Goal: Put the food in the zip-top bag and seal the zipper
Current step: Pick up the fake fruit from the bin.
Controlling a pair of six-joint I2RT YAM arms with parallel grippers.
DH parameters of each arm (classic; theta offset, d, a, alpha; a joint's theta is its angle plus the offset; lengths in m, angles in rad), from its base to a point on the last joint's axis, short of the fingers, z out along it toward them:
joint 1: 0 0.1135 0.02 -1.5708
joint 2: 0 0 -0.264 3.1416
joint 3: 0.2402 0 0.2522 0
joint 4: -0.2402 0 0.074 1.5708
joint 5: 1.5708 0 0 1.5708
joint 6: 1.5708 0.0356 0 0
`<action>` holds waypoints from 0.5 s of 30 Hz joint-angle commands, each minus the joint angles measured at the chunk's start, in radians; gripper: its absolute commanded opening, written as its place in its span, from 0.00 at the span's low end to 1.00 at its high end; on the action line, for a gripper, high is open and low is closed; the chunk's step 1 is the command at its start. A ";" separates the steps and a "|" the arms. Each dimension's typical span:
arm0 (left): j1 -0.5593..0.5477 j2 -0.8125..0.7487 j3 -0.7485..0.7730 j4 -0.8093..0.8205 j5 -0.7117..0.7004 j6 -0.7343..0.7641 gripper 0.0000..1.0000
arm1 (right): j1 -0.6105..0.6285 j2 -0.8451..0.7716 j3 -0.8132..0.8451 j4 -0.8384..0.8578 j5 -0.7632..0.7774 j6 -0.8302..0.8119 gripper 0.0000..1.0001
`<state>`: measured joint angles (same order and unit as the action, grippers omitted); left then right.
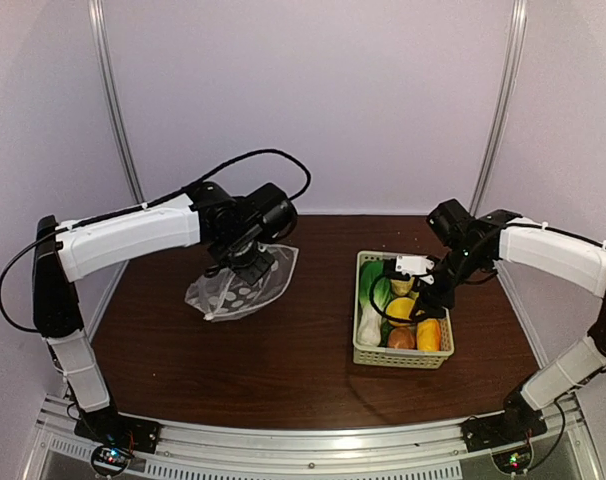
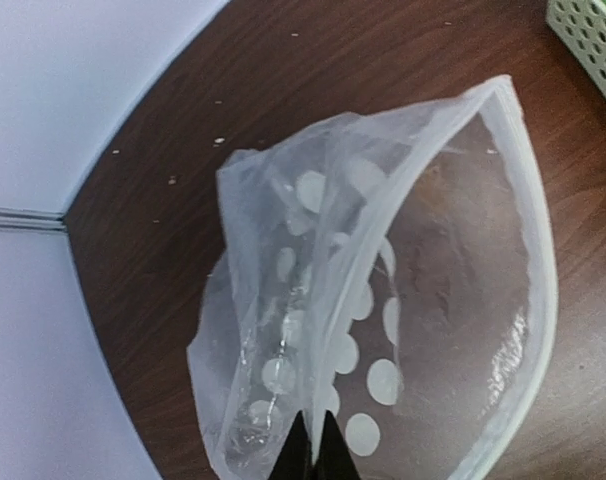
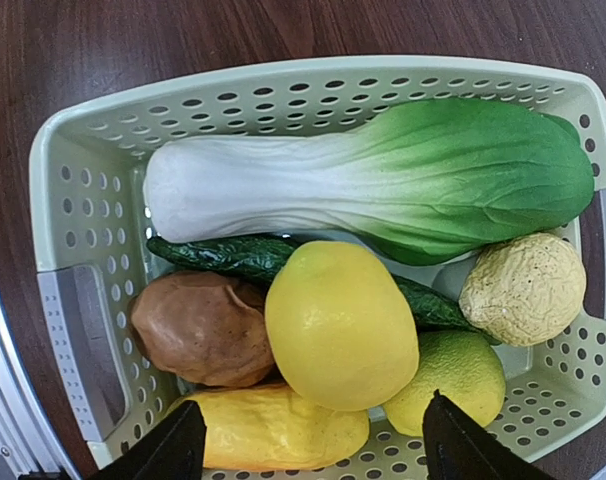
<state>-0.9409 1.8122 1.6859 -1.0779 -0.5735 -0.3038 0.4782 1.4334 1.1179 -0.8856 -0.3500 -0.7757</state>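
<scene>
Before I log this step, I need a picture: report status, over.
Left gripper, jaws shut on zip-top bag, mouth open. Right gripper, jaws open above food, all in basket. Nothing seen between basket and bag.

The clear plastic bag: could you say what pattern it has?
White round dots on the clear plastic bag, best in left wrist view.

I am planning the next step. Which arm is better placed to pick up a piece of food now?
Right: the right gripper hangs open above the lemon in the basket, while the left gripper is shut on the bag, holding its mouth open away from the basket.
</scene>
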 commanded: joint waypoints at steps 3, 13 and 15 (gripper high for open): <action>0.025 0.000 -0.066 0.215 0.336 -0.049 0.00 | 0.022 0.073 -0.007 0.081 0.066 -0.002 0.83; 0.047 -0.013 -0.075 0.267 0.389 -0.075 0.00 | 0.036 0.133 -0.030 0.173 0.108 0.021 0.79; 0.052 -0.019 -0.087 0.276 0.394 -0.083 0.00 | 0.037 0.141 -0.030 0.187 0.114 0.025 0.78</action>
<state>-0.9092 1.8122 1.6245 -0.8593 -0.2218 -0.3584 0.5102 1.5524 1.0985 -0.7509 -0.2787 -0.7738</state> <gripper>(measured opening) 0.005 0.790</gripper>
